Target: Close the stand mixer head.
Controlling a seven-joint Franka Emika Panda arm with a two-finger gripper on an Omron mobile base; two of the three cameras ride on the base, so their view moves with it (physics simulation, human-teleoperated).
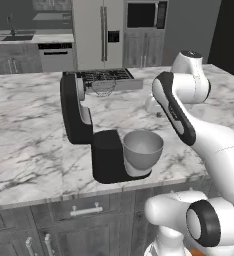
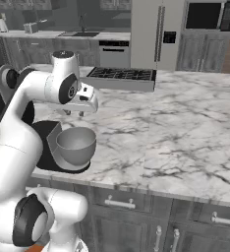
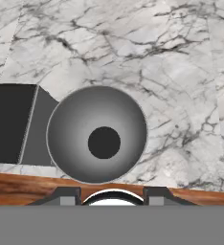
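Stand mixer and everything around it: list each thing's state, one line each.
stand mixer head: tilted up and back, open, whisk clear of the bowl.
mixing bowl: upright on the mixer base, empty.
gripper: above the bowl, pointing down, touching nothing; jaws open.

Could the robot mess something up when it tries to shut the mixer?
Maybe. The stand mixer head is tipped far back, away from the gripper hovering over the mixing bowl, so a pushing move might slip off its rounded top. A hard shove could make the whisk bang the bowl, or slide the mixer toward the marble counter edge.
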